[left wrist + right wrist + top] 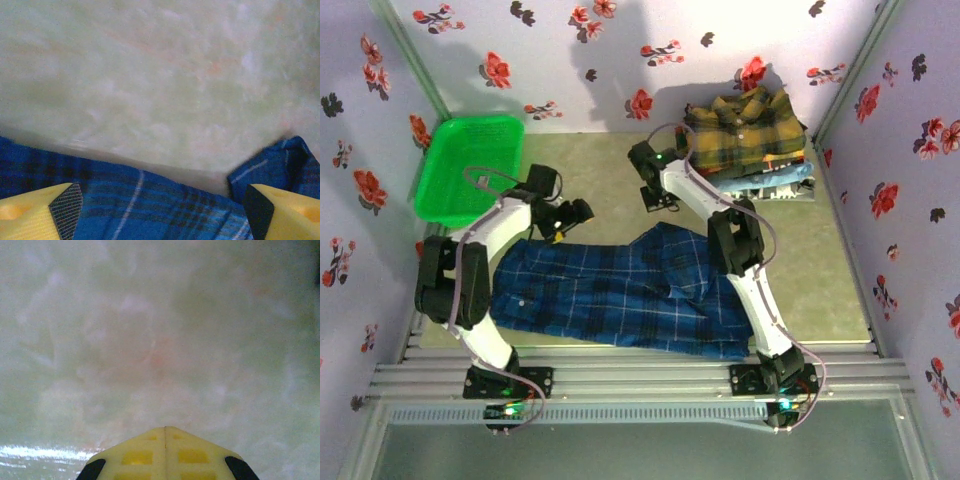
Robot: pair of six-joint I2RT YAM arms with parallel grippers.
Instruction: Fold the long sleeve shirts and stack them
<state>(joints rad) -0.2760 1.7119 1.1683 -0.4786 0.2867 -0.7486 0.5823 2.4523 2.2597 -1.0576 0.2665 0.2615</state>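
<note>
Dark blue plaid shirt (620, 290): lies spread across the near half of the table (600, 165), between the two arms, rumpled near its middle and along the far edge.

Mustard-yellow plaid shirt (748, 125): folded, collar up, on top of a stack in the far right corner. Light blue shirts (788, 180) show at the stack's near edge (how many, I cannot tell).

Left gripper (162, 200): jaws spread wide, nothing between them, hanging over the far edge of the blue plaid shirt. From the wrist view a yellow fingertip sits at each lower corner, cloth below and bare table beyond.

Right gripper (165, 430): fingers pressed together, holding nothing, over bare table between the blue shirt and the stack.

Green basket (465, 165): far left, standing flat on the table, well apart from both shirts.
</note>
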